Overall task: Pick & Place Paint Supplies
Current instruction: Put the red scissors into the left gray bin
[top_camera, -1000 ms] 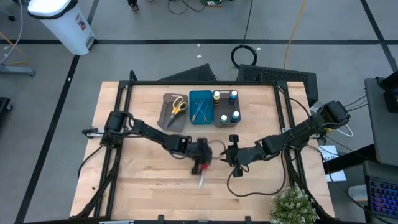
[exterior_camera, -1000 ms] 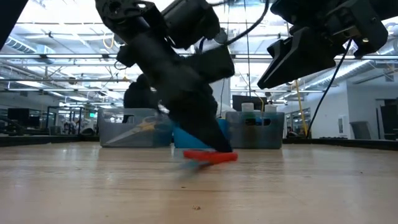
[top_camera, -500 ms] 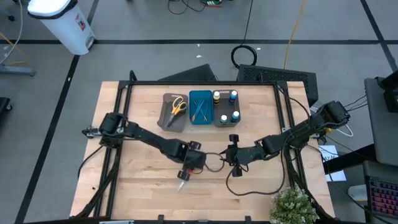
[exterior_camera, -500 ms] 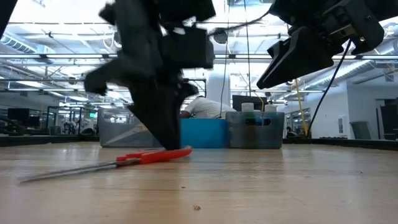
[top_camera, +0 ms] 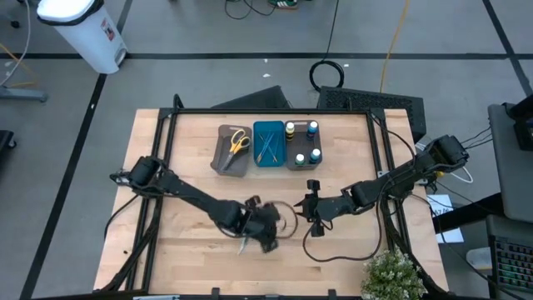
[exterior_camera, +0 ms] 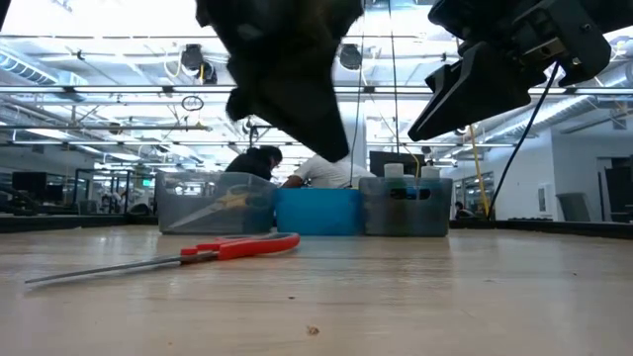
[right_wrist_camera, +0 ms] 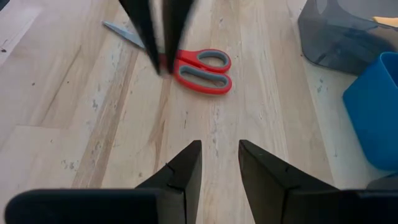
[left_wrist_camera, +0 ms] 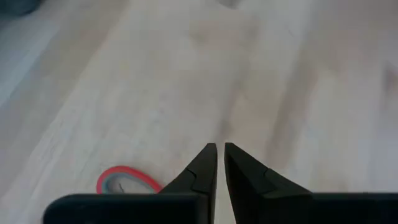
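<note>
The left gripper [left_wrist_camera: 220,149] has its jaws almost pressed together, only a sliver between the tips, and they pinch nothing. It hangs just above the red-handled scissors [right_wrist_camera: 198,65], which lie flat on the bare counter [top_camera: 191,250]; one red handle loop peeks out right beside its fingers in the left wrist view. The right gripper [right_wrist_camera: 219,149] waits a little off from the scissors, on the side away from the left arm's base, jaws partly spread and empty, pointed toward the handles.

Judging by this, the step in hand is picking up the scissors, and no grip exists yet. The next move calls for the left jaws to spread wider, settle over a handle or the blades, and close before lifting toward the trays.

Well beyond the scissors, at the counter's far edge, three trays stand in a row. The grey tray [top_camera: 231,150] holds yellow-handled scissors [top_camera: 239,140]. The blue tray [top_camera: 268,144] holds thin sticks. The third tray [top_camera: 302,146] holds small coloured bottles with white tops.
</note>
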You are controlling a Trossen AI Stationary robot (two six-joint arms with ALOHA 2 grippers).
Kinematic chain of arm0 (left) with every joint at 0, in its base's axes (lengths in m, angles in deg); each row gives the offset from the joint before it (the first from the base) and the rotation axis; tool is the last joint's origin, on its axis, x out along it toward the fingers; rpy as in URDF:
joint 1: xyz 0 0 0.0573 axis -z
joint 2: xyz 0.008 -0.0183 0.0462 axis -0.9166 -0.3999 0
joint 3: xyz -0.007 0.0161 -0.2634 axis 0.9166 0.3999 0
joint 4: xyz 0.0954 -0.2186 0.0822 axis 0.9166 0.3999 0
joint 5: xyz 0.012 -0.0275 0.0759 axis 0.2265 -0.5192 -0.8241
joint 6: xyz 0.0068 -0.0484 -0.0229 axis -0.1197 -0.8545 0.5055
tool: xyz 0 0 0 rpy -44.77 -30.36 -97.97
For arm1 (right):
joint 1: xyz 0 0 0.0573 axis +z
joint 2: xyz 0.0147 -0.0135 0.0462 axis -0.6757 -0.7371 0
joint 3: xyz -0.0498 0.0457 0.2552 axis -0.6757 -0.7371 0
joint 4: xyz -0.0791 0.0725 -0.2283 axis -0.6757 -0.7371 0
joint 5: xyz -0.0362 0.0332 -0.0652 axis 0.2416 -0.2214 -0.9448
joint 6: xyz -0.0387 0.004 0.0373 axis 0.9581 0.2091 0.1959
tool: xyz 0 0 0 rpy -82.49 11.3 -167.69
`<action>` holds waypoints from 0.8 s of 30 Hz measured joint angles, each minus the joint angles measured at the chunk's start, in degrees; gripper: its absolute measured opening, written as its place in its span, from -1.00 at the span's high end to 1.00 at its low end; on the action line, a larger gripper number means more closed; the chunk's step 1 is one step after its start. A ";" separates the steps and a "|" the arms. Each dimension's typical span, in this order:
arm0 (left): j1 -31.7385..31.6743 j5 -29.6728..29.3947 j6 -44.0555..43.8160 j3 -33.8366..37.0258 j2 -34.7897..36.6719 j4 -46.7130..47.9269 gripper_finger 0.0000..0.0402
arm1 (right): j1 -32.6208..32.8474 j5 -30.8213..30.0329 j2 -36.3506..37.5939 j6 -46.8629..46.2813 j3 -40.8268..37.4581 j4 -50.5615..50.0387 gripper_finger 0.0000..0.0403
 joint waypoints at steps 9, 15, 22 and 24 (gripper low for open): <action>-0.46 -1.83 -18.98 0.96 -3.81 1.54 0.58 | 0.00 0.02 0.00 -0.01 -0.01 -0.01 0.50; -2.86 -2.45 -24.82 1.05 -5.41 3.75 0.24 | 0.00 0.02 0.00 0.00 -0.03 0.08 0.50; -3.88 -0.94 -26.02 1.00 -5.39 4.27 0.10 | 0.00 0.04 0.00 0.00 -0.03 0.01 0.50; -3.84 0.18 -25.75 0.99 -5.39 4.31 0.10 | 0.00 0.04 0.00 0.00 -0.03 0.01 0.50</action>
